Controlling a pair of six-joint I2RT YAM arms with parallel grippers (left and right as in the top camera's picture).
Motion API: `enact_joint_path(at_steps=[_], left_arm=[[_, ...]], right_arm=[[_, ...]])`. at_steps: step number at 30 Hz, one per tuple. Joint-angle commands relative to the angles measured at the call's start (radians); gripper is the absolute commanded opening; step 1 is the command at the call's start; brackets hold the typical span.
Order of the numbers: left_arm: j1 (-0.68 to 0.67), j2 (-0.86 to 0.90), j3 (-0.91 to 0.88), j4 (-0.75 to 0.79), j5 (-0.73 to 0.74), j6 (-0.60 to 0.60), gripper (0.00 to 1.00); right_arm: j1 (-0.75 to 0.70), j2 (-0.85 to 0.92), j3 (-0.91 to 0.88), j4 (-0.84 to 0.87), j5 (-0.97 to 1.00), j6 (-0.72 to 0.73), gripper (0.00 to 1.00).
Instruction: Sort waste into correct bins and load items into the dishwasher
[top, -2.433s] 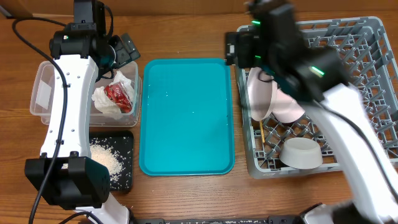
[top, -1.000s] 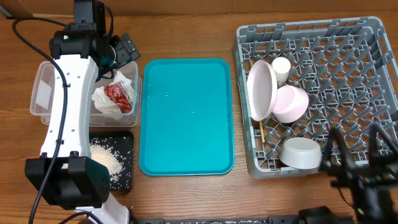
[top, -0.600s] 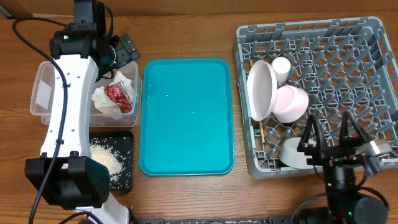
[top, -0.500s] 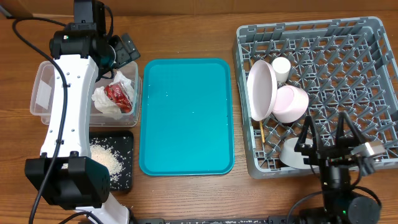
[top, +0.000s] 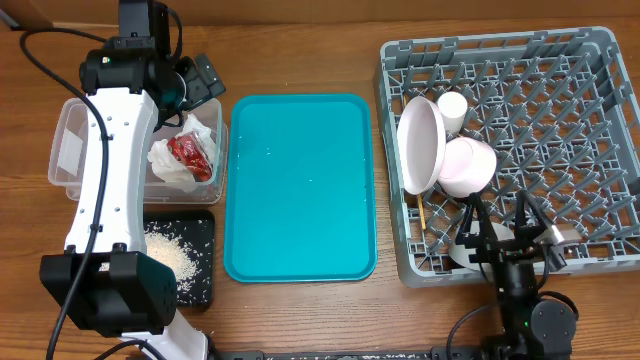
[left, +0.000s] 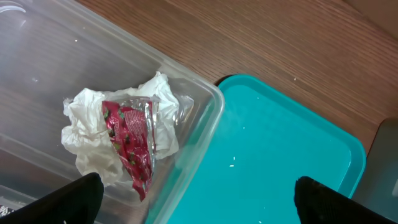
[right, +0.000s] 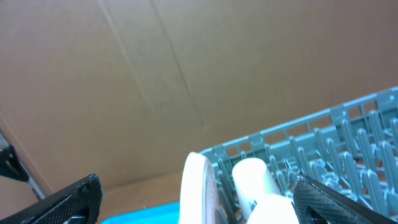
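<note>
Left pincer (left: 199, 200) open, empty; beneath it, crumpled white paper napkin (left: 84, 132) lies binned in clear plastic tub (left: 208, 99). Right pincer (top: 497, 212) open, empty.

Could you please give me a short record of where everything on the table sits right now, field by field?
Clear tub: crumpled napkin and red wrapper inside
Black tray: food crumbs inside
Rack: plate standing on edge, cup, pink bowl and chopsticks at its left side
Teal tray: between tub and rack
Left tool: open, over the tub, holding nothing
Right tool: open, over the rack's front edge, holding nothing
</note>
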Motion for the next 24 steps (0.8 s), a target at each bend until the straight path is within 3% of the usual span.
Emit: enact_joint_path(at_steps=[1, 11, 15, 19, 24], left_arm=[[-0.007, -0.014, 0.014, 0.004, 0.004, 0.012, 1.0], [-0.007, -0.014, 0.014, 0.004, 0.003, 0.012, 1.0], [-0.007, -0.014, 0.014, 0.004, 0.004, 0.011, 1.0], [-0.006, -0.014, 0.014, 0.004, 0.004, 0.012, 1.0], [-0.007, -0.014, 0.014, 0.004, 0.004, 0.012, 1.0]], right_arm=[[-0.008, -0.013, -0.036, 0.002, -0.005, 0.002, 1.0], [-0.008, -0.013, -0.036, -0.192, -0.002, 0.002, 1.0], [-0.007, -0.013, -0.036, -0.186, 0.006, -0.006, 1.0], [-0.007, -0.013, -0.036, -0.186, -0.006, -0.165, 1.0], [-0.007, -0.013, -0.036, -0.18, -0.089, -0.509, 1.0]])
